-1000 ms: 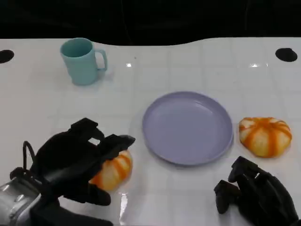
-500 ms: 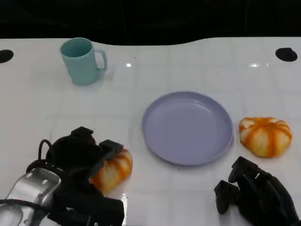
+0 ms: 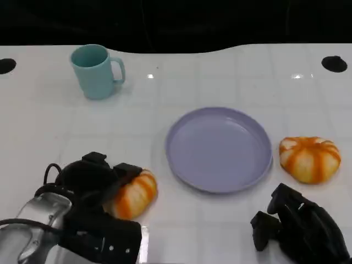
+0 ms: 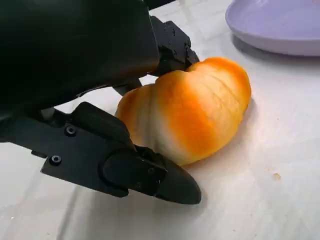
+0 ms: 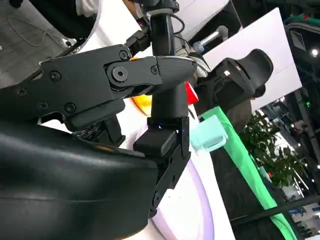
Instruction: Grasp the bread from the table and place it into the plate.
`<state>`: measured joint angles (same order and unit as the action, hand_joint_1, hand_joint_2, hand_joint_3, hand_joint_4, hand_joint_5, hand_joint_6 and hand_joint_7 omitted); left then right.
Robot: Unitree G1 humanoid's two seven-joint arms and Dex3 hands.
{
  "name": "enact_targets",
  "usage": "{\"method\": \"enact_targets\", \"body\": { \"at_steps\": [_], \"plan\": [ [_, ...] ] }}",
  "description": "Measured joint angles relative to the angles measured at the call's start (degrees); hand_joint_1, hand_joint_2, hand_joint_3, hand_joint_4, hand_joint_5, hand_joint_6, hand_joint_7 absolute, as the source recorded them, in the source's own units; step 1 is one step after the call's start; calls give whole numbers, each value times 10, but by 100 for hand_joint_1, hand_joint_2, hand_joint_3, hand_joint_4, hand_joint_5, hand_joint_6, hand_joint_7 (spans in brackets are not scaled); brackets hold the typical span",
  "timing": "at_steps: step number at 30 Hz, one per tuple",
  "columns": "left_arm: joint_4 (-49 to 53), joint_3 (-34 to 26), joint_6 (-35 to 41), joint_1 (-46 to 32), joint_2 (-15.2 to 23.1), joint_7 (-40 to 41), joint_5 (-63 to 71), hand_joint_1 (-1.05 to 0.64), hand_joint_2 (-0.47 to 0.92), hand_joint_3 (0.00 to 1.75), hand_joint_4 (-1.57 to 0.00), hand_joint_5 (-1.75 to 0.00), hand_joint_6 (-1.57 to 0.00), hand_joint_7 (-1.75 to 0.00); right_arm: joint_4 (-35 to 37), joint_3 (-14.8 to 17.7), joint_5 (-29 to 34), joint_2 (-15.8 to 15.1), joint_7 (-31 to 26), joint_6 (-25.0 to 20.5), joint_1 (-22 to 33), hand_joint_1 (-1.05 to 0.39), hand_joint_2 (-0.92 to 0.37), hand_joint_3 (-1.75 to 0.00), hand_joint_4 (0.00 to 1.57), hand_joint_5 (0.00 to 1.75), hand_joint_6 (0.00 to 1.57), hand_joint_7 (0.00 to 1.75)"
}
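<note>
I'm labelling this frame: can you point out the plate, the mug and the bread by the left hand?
plate [image 3: 219, 148], head view, bare centre.
mug [image 3: 94, 73], head view, outer wall.
bread [image 3: 133, 194], head view, orange top.

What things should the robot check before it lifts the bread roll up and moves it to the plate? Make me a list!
1. Left hand around the near bread roll: ok, fingers lie against both its sides in the left wrist view.
2. Grip firm enough to lift: cannot tell.
3. Roll off the table: not ok, it rests on the surface.
4. Purple plate free to receive it: ok, nothing lies in it.
5. Way to the plate: ok; the teal mug stands far off.
6. Right hand out of the way: ok, it sits near the table's front edge, beside the second roll.
</note>
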<state>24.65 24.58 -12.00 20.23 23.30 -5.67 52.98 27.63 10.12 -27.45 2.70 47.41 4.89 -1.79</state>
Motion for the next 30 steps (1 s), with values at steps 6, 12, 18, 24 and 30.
{"method": "enact_targets", "body": {
  "at_steps": [6, 12, 18, 24, 30],
  "plan": [
    [124, 22, -85, 27, -4, 190, -10, -42, 64, 112, -87, -157, -99, -77, 0, 0, 0, 0, 1, 1, 1, -56, -92, -25, 76, 172, 66, 146],
    [223, 54, -134, 65, -12, 329, -5, -42, 56, 134, -106, -174, -90, -172, 0, 0, 0, 0, 0, 1, 2, -56, -92, -24, 76, 172, 66, 147],
    [283, 81, -157, 82, -15, 423, 7, -42, 52, 147, -106, -175, -88, -175, 0, 1, 0, 0, 1, 1, 2, -56, -92, -23, 77, 171, 66, 146],
    [316, 102, -162, 89, -22, 491, 14, -39, 48, 148, -106, -175, -87, -175, 0, 1, 0, 0, 0, 2, 2, -56, -92, -24, 77, 171, 67, 146],
    [310, 107, -167, 89, -22, 548, 16, -37, 48, 155, -102, -175, -83, -175, 0, 2, 0, 0, 0, 2, 0, -55, -92, -24, 76, 170, 66, 146]
  ]
}}
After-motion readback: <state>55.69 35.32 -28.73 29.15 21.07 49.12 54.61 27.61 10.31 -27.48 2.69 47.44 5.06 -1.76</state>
